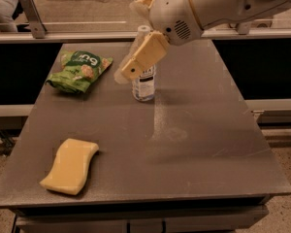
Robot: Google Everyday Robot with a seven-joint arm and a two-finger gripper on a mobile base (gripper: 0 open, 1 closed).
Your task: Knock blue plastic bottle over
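Observation:
The plastic bottle (144, 84) stands upright on the grey table (194, 130), towards the back middle. It is clear with a white cap and a white-and-dark label. My gripper (138, 59) comes in from the upper right on a white arm. Its tan end lies across the front of the bottle's upper half and hides it. The cap shows just above the gripper. I cannot tell whether the gripper touches the bottle.
A green snack bag (80, 71) lies at the back left, close to the bottle. A yellow sponge (70, 165) lies at the front left. A metal rail (87, 35) runs behind the table's far edge.

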